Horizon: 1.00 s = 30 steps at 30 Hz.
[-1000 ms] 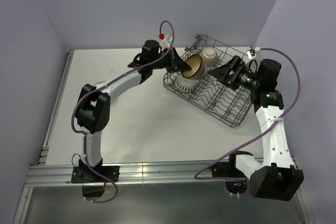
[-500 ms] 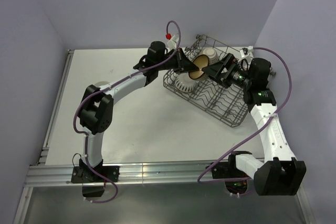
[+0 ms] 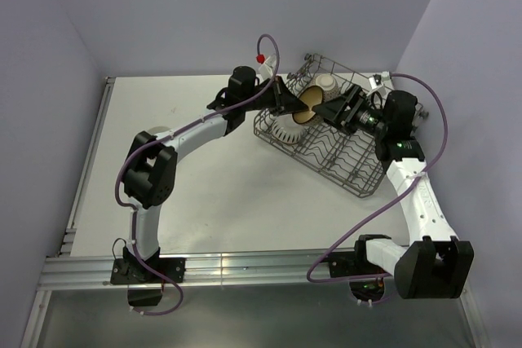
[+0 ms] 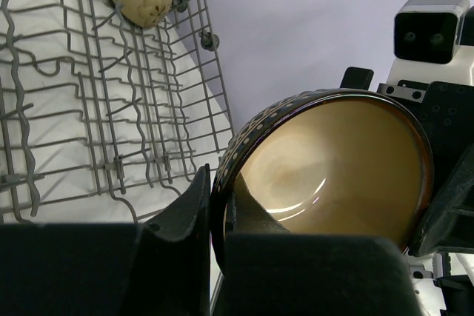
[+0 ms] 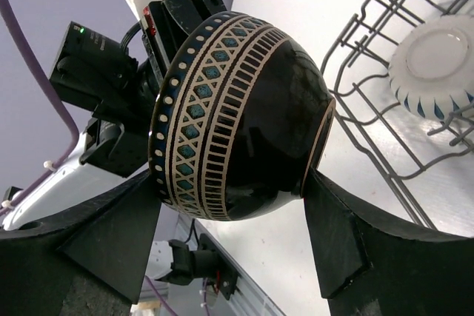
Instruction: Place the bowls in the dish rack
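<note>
**Brown bowl [image 3: 308, 105] held tilted in the air over the left end of the dish rack [image 3: 351, 165], between both arms.**

The left gripper [image 3: 287, 102] pinches the rim, one finger inside and one outside. The right gripper [image 3: 326, 110] has one finger at the rim and the other at the foot, apparently to take the bowl over and slot it between the tines. The tan hollow faces the left arm and the foot faces down towards the rack, so the rim-to-foot axis is steeply tilted.

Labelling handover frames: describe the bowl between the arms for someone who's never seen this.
Find the wire dish rack, far right on the table. Above its left end, the left tool and right tool hold a brown bowl. Unlike the cream bowl and white ribbed bowl in the rack, it is dark with a lattice band, tan inside.
</note>
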Each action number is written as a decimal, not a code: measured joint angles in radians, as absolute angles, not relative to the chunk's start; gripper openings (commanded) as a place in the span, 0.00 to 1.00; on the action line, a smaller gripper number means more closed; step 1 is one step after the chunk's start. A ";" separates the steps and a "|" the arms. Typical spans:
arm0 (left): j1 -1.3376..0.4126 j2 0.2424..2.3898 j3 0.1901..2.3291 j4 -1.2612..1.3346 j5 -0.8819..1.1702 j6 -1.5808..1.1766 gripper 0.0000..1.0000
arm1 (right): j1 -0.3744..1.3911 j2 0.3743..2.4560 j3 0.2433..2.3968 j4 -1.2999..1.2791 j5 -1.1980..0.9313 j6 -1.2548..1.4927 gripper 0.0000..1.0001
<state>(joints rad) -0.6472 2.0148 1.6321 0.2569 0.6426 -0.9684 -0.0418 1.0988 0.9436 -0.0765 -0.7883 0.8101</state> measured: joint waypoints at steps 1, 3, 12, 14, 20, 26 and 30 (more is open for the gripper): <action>-0.647 2.015 1.621 0.264 0.643 -0.972 0.00 | -0.042 1.099 0.938 -0.075 -0.790 0.810 0.63; -0.647 2.015 1.605 0.274 0.644 -0.981 0.00 | -0.042 1.099 0.929 -0.076 -0.793 0.807 0.50; -0.647 2.015 1.592 0.274 0.652 -0.980 0.30 | -0.042 1.103 0.941 -0.119 -0.800 0.733 0.00; -0.648 2.015 1.592 0.270 0.657 -0.980 0.35 | -0.042 1.106 0.944 -0.130 -0.802 0.717 0.00; -0.649 2.015 1.592 0.261 0.659 -0.981 0.46 | -0.055 1.124 0.944 -0.138 -0.817 0.713 0.00; -0.650 2.015 1.592 0.257 0.664 -0.975 0.61 | -0.075 1.144 0.950 -0.168 -0.820 0.698 0.00; -0.650 2.015 1.592 0.241 0.660 -0.955 0.69 | -0.097 1.170 0.976 -0.224 -0.813 0.661 0.00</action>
<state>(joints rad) -0.6498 2.0148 1.5917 0.2409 0.6598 -0.9546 -0.0967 1.1698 0.9764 -0.2241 -0.8127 0.6613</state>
